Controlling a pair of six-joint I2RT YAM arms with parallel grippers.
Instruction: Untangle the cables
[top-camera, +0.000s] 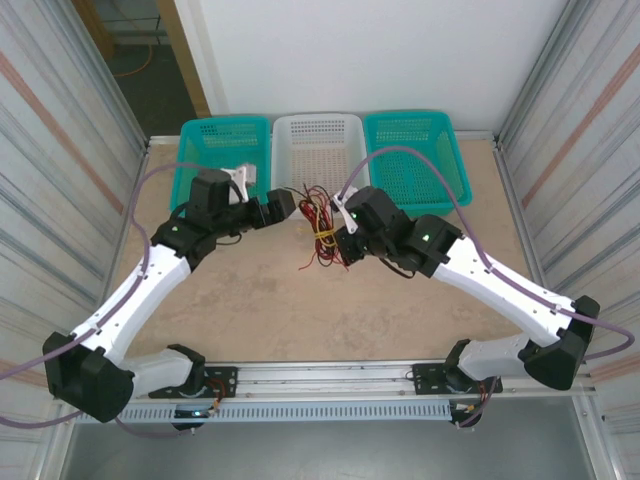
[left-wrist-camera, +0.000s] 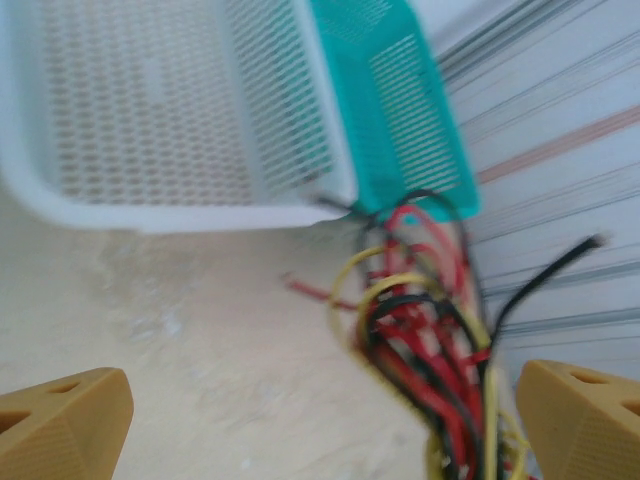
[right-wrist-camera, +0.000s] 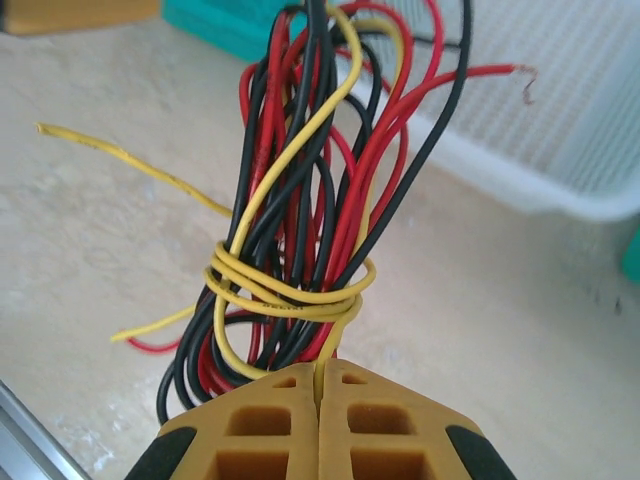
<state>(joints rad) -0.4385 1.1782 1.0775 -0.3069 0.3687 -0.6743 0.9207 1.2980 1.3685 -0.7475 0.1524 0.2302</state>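
Right gripper (right-wrist-camera: 320, 388) jaws pressed flat together, pinching a yellow strand of the thin red, black and yellow cables (right-wrist-camera: 300, 220); yellow loops cinch the bundle just above the jaws. Left gripper (left-wrist-camera: 320, 420) spread wide, orange fingers (left-wrist-camera: 60, 425) in the lower corners of its wrist view, cables near the right-hand one, contact unclear (blur). Top view: cables at frame centre over the beige table (top-camera: 260, 300), just below the white perforated plastic basket (top-camera: 320, 140).

Teal baskets (top-camera: 225, 124), white basket (top-camera: 320, 118), beige table (top-camera: 300, 320)
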